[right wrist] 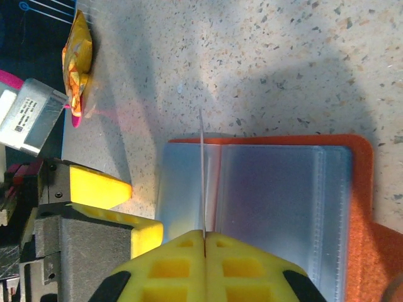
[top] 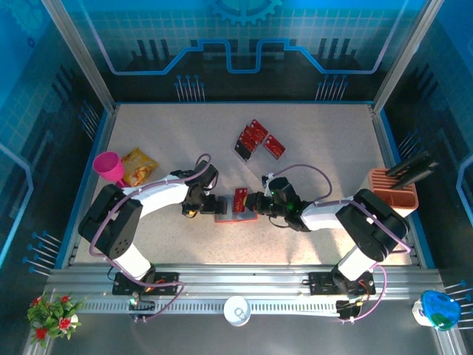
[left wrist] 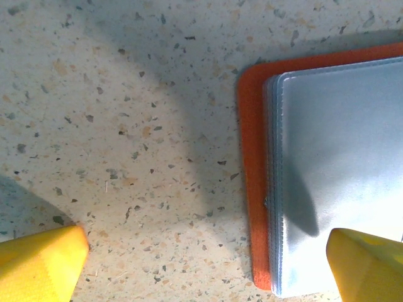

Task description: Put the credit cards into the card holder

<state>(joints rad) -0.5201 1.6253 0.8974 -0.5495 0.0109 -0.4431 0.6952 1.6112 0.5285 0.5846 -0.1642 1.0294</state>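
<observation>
The card holder [top: 230,215] lies open on the table between my two grippers, an orange wallet [left wrist: 252,157] with grey pockets [right wrist: 277,201]. My right gripper [top: 253,203] is shut on one red credit card [top: 240,198]. The card shows edge-on as a thin pale line [right wrist: 202,170], standing upright over the pockets ahead of the right gripper [right wrist: 204,236]. My left gripper [top: 214,205] is open at the wallet's left edge. In the left wrist view it [left wrist: 204,255] has one yellow finger [left wrist: 41,264] over bare table and the other [left wrist: 368,264] over the grey pockets. More credit cards [top: 259,139] lie further back.
A yellow-orange snack bag [top: 138,166] and a pink cup [top: 109,166] sit at the left. An orange slotted rack [top: 393,188] stands at the right edge. A white cup [top: 236,310] rests on the rail in front. The snack bag [right wrist: 77,60] is also in the right wrist view.
</observation>
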